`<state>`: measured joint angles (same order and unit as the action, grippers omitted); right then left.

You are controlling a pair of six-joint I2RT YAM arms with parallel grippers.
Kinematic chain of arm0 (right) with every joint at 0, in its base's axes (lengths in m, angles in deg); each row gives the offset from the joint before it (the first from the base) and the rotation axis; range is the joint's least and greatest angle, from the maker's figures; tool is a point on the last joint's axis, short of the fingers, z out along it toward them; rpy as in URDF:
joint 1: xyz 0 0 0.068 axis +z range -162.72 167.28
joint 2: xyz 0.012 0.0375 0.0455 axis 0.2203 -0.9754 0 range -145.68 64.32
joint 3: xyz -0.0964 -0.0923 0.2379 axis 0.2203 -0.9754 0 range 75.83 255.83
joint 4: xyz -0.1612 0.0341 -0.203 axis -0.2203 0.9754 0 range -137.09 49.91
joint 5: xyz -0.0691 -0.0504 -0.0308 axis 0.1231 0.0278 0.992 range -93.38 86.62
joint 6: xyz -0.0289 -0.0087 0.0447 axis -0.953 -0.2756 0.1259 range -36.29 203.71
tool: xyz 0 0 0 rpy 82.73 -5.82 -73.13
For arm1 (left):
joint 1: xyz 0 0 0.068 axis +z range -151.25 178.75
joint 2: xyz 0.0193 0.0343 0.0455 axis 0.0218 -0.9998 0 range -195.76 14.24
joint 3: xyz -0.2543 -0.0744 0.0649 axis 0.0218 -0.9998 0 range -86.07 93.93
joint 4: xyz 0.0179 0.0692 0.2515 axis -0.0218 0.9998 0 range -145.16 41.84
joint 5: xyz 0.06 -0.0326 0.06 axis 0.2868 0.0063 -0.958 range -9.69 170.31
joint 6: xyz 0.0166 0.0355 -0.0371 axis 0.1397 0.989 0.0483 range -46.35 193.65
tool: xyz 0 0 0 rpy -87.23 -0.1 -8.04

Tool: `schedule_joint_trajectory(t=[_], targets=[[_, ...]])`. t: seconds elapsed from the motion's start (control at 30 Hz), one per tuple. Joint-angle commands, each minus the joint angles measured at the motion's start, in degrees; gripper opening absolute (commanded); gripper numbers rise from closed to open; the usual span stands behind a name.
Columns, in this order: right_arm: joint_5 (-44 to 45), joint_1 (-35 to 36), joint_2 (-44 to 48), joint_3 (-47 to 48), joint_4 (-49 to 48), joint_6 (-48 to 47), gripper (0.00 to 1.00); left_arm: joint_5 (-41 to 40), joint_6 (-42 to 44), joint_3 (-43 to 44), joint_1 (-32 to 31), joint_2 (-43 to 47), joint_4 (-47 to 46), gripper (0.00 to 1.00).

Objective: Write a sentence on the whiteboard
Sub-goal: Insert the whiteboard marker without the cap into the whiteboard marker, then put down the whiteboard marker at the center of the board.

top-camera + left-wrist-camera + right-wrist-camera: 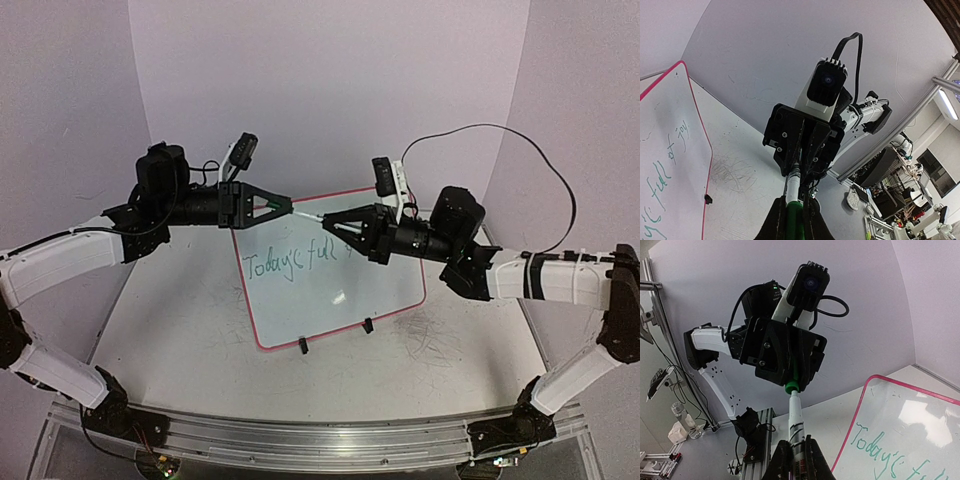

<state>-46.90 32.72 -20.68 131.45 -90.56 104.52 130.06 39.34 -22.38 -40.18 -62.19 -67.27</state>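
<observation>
Rail: a metal rail (320, 435) runs along the near edge of the table (180, 330), with both arm bases on it.
Clip feet: two black clip feet (302, 346) sit on the board's near long edge.
Whiteboard: the whiteboard (330, 300) rests mid-table, its long axis left to right and its right end turned a little farther away.
Sentence: the sentence (285, 262) is in green and follows the long axis, reading left to right with letter tops toward the wall. The top view shows "Today's full", with the rest behind the right arm. The left wrist view shows "full of joy".
Left gripper: the left gripper (287, 206) is above the board's far edge, pointing right and clamped on a green cap (794, 216).
Right gripper: the right gripper (326, 219) points left, tip to tip with the left, and grips the white pen (796, 417).
Pen: its axis runs gripper to gripper, green end toward the left.
Wall: a pale wall (330, 80) stands behind.
</observation>
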Motion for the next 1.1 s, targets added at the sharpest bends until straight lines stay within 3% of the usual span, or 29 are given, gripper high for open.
schedule_joint_trajectory(t=[0.0,0.53,0.87,1.07], targets=[[1.4,3.6,-1.6,2.3,-10.5,3.6,0.0,-0.6,1.9,-0.4,-1.4,1.0,-2.2,0.0],[-1.5,4.6,-1.2,3.2,-6.5,2.0,0.0,-3.1,3.6,-2.5,-1.4,2.0,-2.1,0.0],[-3.1,6.3,-12.5,12.7,-14.8,8.7,0.0,-0.6,3.7,-0.9,-4.2,0.0,-2.2,0.0],[-2.9,9.3,-14.7,21.1,0.0,-0.6,0.0,-0.7,3.8,-2.8,-4.4,-1.1,-2.2,0.0]])
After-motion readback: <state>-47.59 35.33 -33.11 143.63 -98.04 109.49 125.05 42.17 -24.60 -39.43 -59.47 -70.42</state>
